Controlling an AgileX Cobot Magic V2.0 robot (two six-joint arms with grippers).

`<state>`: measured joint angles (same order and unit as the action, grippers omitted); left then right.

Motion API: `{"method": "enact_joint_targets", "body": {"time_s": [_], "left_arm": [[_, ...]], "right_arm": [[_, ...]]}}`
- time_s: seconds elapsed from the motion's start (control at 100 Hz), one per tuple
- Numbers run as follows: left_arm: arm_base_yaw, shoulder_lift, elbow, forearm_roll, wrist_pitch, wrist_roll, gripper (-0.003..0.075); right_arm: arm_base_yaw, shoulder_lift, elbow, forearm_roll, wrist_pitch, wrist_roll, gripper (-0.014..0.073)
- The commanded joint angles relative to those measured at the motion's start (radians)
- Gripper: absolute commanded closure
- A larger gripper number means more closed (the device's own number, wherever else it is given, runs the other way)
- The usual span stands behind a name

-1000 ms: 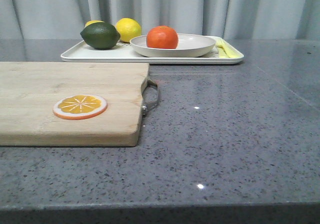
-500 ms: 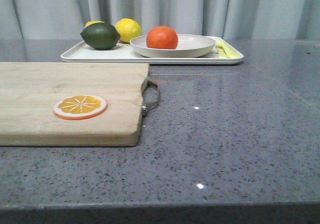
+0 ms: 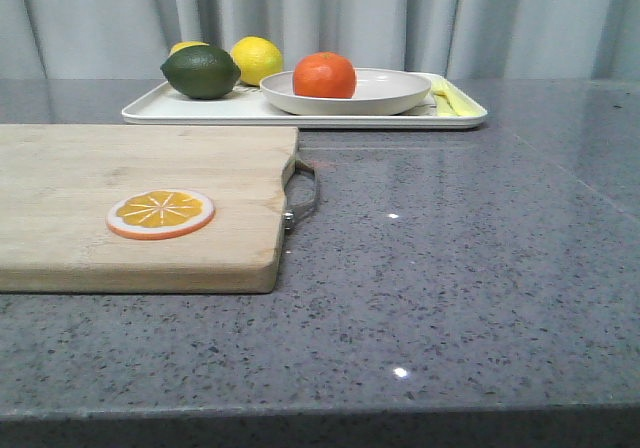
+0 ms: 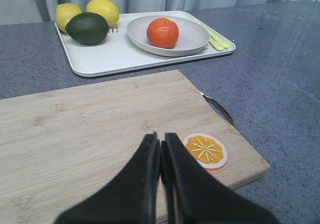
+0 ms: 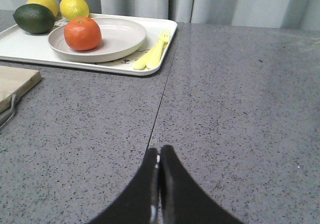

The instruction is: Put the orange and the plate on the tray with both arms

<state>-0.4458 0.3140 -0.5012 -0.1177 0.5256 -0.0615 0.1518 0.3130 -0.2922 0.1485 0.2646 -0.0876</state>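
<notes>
The orange (image 3: 324,75) sits in the off-white plate (image 3: 390,93), and the plate rests on the white tray (image 3: 200,111) at the back of the table. They also show in the left wrist view: orange (image 4: 162,32), plate (image 4: 192,36), tray (image 4: 107,59). In the right wrist view the orange (image 5: 82,33) lies in the plate (image 5: 122,36) on the tray (image 5: 25,46). My left gripper (image 4: 160,139) is shut and empty above the wooden cutting board (image 4: 90,129). My right gripper (image 5: 158,151) is shut and empty over bare table. Neither gripper shows in the front view.
A dark green lime (image 3: 201,71) and two lemons (image 3: 257,58) lie on the tray's left part. Yellow cutlery (image 5: 152,54) lies on its right edge. A flat orange slice (image 3: 160,213) lies on the cutting board (image 3: 130,208), which has a metal handle (image 3: 303,193).
</notes>
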Motion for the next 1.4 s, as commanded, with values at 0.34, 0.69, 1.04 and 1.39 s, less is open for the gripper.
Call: {"method": "enact_joint_targets", "body": {"time_s": [0.34,0.69,1.04,1.39], "left_arm": [[0.004,-0.04,-0.01,-0.002,-0.081,0.001,0.0739],[0.004,-0.04,-0.01,-0.002,-0.081,0.001,0.0739],[0.004,-0.04,-0.005,-0.002,-0.081,0.001,0.0739],[0.083,-0.067,0.118,-0.002,-0.251,-0.008,0.0739]], "right_arm": [[-0.002,-0.006,-0.02,0.0,-0.083,-0.009,0.066],[-0.002,-0.006,-0.02,0.0,-0.083,-0.009,0.066],[-0.002,-0.006,-0.02,0.0,-0.083,-0.009,0.066],[-0.002,-0.006,-0.02,0.0,-0.083,-0.009,0.066]]}}
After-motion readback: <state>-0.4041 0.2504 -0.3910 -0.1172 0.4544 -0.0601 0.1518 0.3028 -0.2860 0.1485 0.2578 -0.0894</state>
